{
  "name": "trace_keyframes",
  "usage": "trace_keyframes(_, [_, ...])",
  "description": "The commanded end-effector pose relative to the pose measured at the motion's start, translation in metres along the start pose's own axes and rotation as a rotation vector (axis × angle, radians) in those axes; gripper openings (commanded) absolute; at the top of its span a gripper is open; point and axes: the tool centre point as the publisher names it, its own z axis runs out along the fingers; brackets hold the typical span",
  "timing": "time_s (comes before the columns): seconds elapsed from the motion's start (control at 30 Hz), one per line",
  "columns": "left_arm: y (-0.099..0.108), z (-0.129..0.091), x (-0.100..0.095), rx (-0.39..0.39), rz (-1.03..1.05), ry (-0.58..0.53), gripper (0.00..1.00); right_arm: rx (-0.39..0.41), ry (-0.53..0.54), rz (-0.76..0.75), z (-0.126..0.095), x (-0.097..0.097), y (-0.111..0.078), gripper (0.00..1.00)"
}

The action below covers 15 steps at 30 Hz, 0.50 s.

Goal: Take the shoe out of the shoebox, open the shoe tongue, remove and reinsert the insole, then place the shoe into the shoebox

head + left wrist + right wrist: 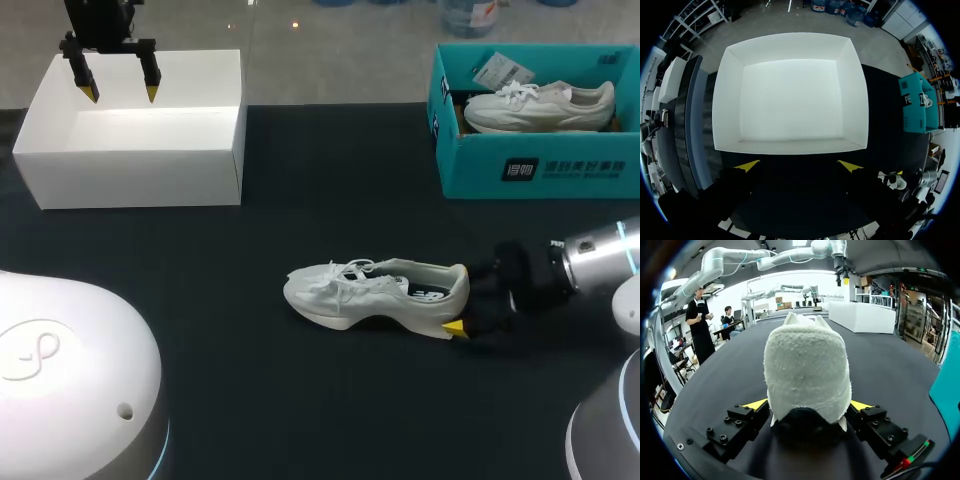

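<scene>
Our white lace-up fabric shoe point(375, 293) stood on its sole on the black counter point(250, 400), out of its box, so we judged tongue-opening to be the step in hand. Our right gripper point(809, 407) had its jaws closed on the heel from both sides, while our left gripper point(120, 92) hung over the open white cardboard shoebox point(130, 175), jaws wide apart and empty; next, we reckoned, that left arm needed to cross to the laces and lift the tongue

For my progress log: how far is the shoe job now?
Done: the white shoe lies on the table, unboxed. In hand: the right pincer grips its heel. Apparently left: tongue, insole, and putting it back; the white box is empty, left pincer open above it.
</scene>
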Motion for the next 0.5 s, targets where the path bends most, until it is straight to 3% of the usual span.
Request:
trace_keyframes(0.03, [0.000, 0.000, 0.000, 0.000, 0.000, -0.001, 1.00, 0.003, 0.007, -0.001, 0.006, -0.006, -0.003, 1.00])
trace_keyframes(0.5, [0.000, 0.000, 0.000, 0.000, 0.000, -0.001, 1.00, 0.013, 0.024, -0.019, 0.002, -0.020, -0.009, 1.00])
